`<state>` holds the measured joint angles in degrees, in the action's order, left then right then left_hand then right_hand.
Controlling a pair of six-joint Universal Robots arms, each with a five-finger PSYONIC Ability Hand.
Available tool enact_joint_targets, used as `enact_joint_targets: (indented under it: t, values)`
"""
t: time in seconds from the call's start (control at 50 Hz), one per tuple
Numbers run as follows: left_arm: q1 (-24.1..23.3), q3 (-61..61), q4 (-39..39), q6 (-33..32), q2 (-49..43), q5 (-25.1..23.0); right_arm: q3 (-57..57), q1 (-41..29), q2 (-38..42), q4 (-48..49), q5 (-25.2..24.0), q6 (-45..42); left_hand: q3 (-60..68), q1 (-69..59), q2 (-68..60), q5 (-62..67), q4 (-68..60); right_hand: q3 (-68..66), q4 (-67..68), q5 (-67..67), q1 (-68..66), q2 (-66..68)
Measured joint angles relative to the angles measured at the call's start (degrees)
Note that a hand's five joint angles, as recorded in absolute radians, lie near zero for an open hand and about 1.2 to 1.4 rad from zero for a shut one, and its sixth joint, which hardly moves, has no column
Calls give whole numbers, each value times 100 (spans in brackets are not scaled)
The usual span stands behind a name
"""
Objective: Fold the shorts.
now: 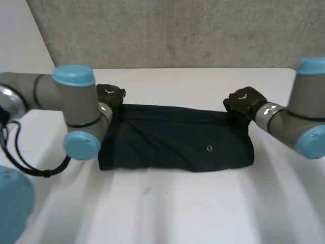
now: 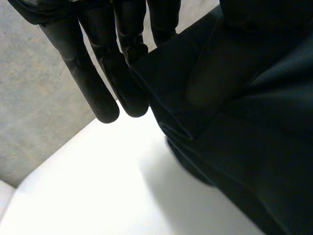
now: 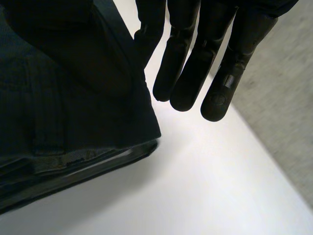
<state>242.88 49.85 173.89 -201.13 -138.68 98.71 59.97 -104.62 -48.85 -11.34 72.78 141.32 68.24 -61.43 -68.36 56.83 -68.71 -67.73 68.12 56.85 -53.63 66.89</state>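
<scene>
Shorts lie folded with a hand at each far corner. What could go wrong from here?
1. The left hand and right hand sit at the far corners of the shorts; pulling away unevenly could drag the top layer and skew the fold.
2. The stacked layers beside the right hand might slip apart.

Matt dark cloth shorts (image 1: 172,137) on smooth white table (image 1: 203,213)
</scene>
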Motion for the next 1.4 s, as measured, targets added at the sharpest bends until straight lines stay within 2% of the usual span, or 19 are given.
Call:
enact_joint_targets:
  t: [0.08, 0.12, 0.16, 0.18, 0.2, 0.22, 0.26, 0.34, 0.5, 0.52, 0.6, 0.64, 0.68, 0.76, 0.94, 1.04, 1.2, 1.28, 1.4]
  values:
    - [-61, -840, 143, -474, -806, 314, -170, -202, 513, 1072, 221, -26, -2, 0, 2, -3, 2, 0, 0, -9, 0, 0]
    - [-126, -1101, 370, -773, -1127, 373, -193, -287, 763, 1705, 308, -62, -1186, 750, 1281, -1053, 1226, 541, -568, -465, 244, -560]
    - [-133, -1117, 401, -800, -1152, 376, -195, -300, 805, 1813, 322, -69, -1186, 750, 1281, -1053, 1226, 541, -568, -465, 244, -560]
    - [-199, -1177, 667, -979, -1292, 369, -198, -339, 962, 2186, 389, -100, -3030, 2641, 3080, -2794, 3011, 541, -568, -465, 244, -560]
    - [-217, -1177, 738, -1015, -1313, 366, -197, -352, 1023, 2319, 422, -112, -3030, 2641, 3080, -2794, 3011, 3184, -3097, -2803, 2548, -3141]
    - [-266, -1144, 934, -1086, -1340, 351, -190, -371, 1096, 2494, 502, -124, -4846, 4580, 4897, -4735, 4970, 4523, -4548, -4296, 3714, -4489]
    - [-316, -1075, 1128, -1130, -1339, 335, -178, -385, 1127, 2591, 595, -123, -5534, 5015, 5583, -5369, 5633, 5060, -5093, -4844, 4026, -5038]
    - [-401, -686, 1475, -1127, -1064, 305, 100, -400, 830, 2622, 957, 77, -5633, 5019, 5687, -5425, 5714, 5572, -5509, -5312, 4224, -5445]
    - [-398, 448, 1600, -918, -88, 252, 1046, -318, -327, 2205, 1004, 832, -5633, 5019, 5703, -5425, 5714, 5572, -5509, -5316, 4224, -5445]
    - [-358, 1107, 1591, -737, 450, 148, 1533, -213, -861, 1873, 763, 1162, -5633, 5020, 5703, -5425, 5714, 5572, -5509, -5343, 4224, -5445]
    - [-329, 1464, 1583, -618, 726, 45, 1780, -132, -1082, 1672, 574, 1286, -5632, 5011, 5696, -5425, 5712, 5325, -5317, -5149, 4058, -5195]
    - [-238, 2492, 1569, -231, 1440, -387, 2437, 135, -1478, 1171, -15, 1472, -5574, 4905, 5578, -5399, 5638, 4529, -4574, -4494, 3440, -4475]
    - [-191, 2910, 1566, -82, 1682, -604, 2714, 253, -1568, 1012, -252, 1496, -5487, 4795, 5483, -5386, 5548, 4376, -4426, -4372, 3327, -4384]
    - [-99, 3487, 1615, 74, 1912, -896, 3172, 437, -1617, 962, -532, 1476, -5329, 4623, 5331, -5155, 5357, 4148, -4189, -4163, 3131, -4185]
    - [202, 3626, 1819, 27, 1502, -973, 3621, 575, -1503, 1578, -588, 1414, -5323, 4618, 5299, -5143, 5347, 3767, -3803, -3797, 2770, -3661]
    - [566, 3411, 1901, -480, 1128, -906, 3734, 571, -1327, 2175, -552, 1393, -5323, 4618, 5291, -5138, 5347, 3375, -3424, -3422, 2450, -3292]
    - [666, 3441, 1881, -1033, 1088, -881, 3716, 546, -1137, 2446, -538, 1386, -5357, 4656, 5333, -5200, 5394, 2825, -2873, -2905, 2050, -2696]
    - [614, 3650, 1855, -1163, 1398, -914, 3657, 526, -991, 2620, -510, 1351, -5518, 4832, 5561, -5412, 5589, 486, -474, -675, 901, -402]
    - [493, 3828, 1848, -985, 2069, -931, 3640, 562, -983, 2686, -455, 1214, -5587, 4913, 5648, -5431, 5658, 38, -1, -271, 824, -216]
